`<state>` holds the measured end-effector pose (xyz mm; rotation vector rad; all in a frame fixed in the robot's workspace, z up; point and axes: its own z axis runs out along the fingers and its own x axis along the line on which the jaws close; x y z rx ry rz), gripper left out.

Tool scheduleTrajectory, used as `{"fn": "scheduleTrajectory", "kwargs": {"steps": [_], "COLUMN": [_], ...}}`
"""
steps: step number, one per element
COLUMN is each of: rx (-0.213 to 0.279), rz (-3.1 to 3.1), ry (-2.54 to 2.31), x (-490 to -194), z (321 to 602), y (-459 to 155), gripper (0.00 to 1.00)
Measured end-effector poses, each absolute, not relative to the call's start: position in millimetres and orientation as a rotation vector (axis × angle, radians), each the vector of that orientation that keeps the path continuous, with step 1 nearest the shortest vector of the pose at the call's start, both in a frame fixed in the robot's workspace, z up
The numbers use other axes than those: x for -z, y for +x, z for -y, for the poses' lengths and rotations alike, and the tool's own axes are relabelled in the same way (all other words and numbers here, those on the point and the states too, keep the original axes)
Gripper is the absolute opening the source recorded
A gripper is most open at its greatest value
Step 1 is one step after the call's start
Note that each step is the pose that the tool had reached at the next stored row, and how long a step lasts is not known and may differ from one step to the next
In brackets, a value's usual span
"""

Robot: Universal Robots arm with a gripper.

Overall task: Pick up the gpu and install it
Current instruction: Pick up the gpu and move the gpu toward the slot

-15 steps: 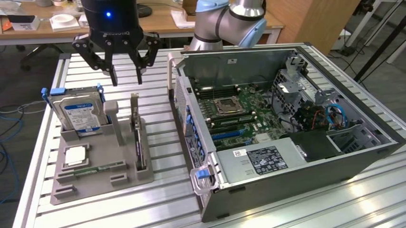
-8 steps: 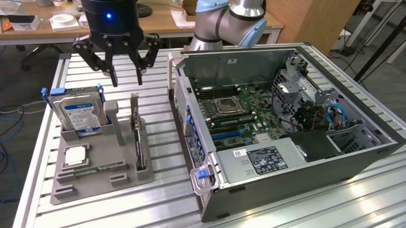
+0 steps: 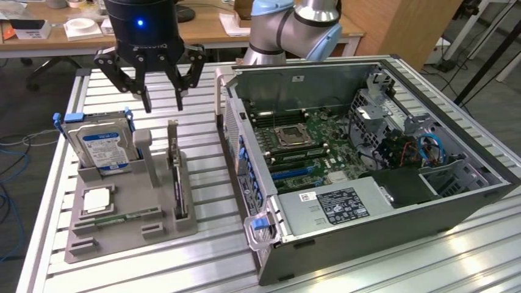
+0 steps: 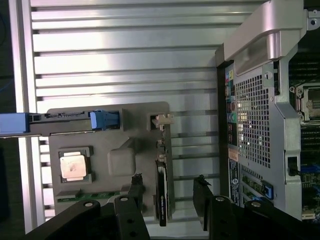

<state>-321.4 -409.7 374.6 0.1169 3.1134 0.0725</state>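
Gripper (image 3: 165,108): jaws spread wide, nothing held. It hangs over the rear end of the grey holder (image 3: 163,227), fingertips pointing down and apart from everything below them. In the wrist view the two black fingers (image 4: 134,192) stand either side of the holder's narrow slot, and the card in that slot shows in the gap between them.

The gpu (image 3: 177,178): seated on its long edge in that slot, which runs along one side of the holder. It is upright and not lifted. It is a thin, flat rectangular card presented edge-on. A black cooler block covers one face. A silver metal bracket closes its end at the rear of the holder, beneath the gripper. The bracket rises higher than the rest of the card, and its top tab is bent over. The board's colour cannot be judged from this angle.

Other items in the holder:
- A hard drive (image 3: 102,145) with a blue-white label stands upright at the opposite side.
- A square processor (image 3: 96,200) lies flat in a recess.
- A narrow green memory stick (image 3: 122,218) stands on its long edge towards the front end.

An open computer case (image 3: 366,165), motherboard exposed, stands just beside the holder on the gpu's side. Both rest on a slatted aluminium worktop (image 3: 204,259).
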Motion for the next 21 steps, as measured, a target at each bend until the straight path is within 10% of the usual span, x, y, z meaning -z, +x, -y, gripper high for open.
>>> {"fn": "scheduleTrajectory", "kwargs": {"steps": [21], "rx": [-0.072], "rz": [-3.113], "ry": [0.117], "x": [-368.2], "z": [410.0], "y": [-320.2], "gripper": [0.53]}}
